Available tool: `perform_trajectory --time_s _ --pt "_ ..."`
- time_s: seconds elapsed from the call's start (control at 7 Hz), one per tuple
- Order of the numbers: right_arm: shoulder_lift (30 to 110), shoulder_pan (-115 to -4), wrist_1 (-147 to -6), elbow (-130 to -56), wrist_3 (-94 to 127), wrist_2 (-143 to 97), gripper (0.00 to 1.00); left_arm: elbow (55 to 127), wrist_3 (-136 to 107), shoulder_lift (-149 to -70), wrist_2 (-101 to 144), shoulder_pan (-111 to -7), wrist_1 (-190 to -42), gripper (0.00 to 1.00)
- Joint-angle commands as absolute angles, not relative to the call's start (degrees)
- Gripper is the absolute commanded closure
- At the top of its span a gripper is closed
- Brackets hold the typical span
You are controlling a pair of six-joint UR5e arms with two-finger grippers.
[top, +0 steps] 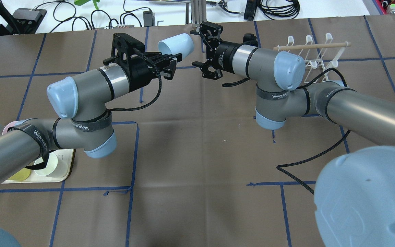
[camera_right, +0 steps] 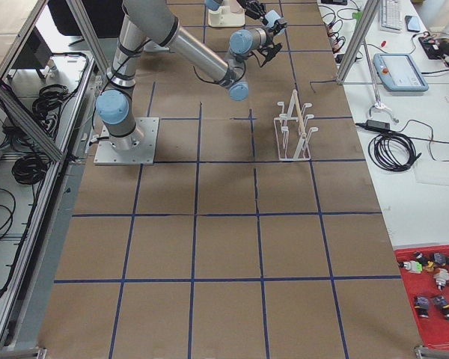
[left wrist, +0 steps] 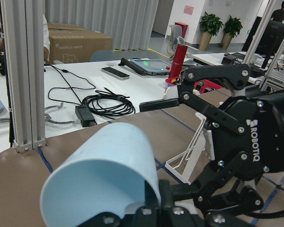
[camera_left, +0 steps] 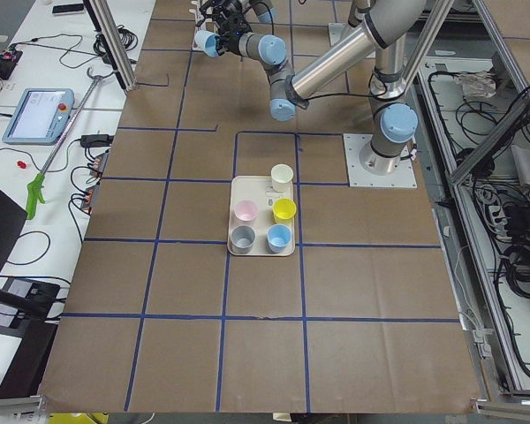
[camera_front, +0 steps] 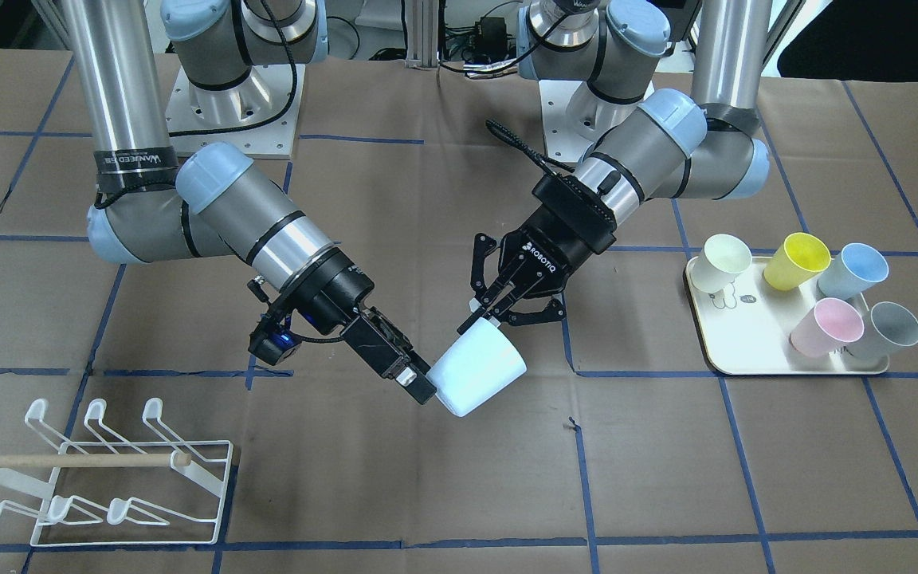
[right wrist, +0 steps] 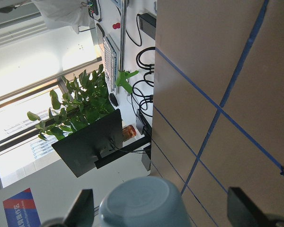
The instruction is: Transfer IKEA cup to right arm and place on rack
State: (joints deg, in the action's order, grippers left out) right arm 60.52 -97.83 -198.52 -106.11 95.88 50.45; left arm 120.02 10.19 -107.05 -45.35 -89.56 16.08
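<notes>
The cup (camera_front: 479, 371) hung in the air over the middle of the table (camera_front: 459, 494), lying on its side and well apart from the rack (camera_front: 68, 460). The left pincer (camera_front: 479, 319) was clamped on the thin wall at the cup's mouth. The right pincer (right wrist: 161, 210) faced the closed bottom with its jaws spread wide, one on each side of the base end. In the right wrist view neither jaw seemed to touch the cup, and the gap was wider on one side.

The cup looked like a pale blue plastic tumbler: probably very light, fairly stiff, and unlikely to break if dropped. Its wall appeared smooth and narrowed toward the bottom, so a hard squeeze there could have made it slip out. Held at one spot on the rim, it would likely have flexed a little and swung if nudged.

The best hold for the right pincer seemed to be across the lower wall, well past the bottom edge, with moderate force. That would have left the mouth free for hanging on the rack. The left pincer ought to have let go only once that hold was firm.
</notes>
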Motion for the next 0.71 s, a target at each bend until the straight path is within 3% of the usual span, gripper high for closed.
perform_trajectory --time_s 0.0,0.57 --pt "60.2 -98.9 -198.3 -105.5 95.9 50.7 0.0 120.1 10.2 -107.1 -45.4 -89.6 16.1 0.97" --pt "60.1 -99.1 -198.0 -103.4 96.1 50.9 0.0 120.0 10.1 -106.9 -45.4 -89.6 16.1 0.97"
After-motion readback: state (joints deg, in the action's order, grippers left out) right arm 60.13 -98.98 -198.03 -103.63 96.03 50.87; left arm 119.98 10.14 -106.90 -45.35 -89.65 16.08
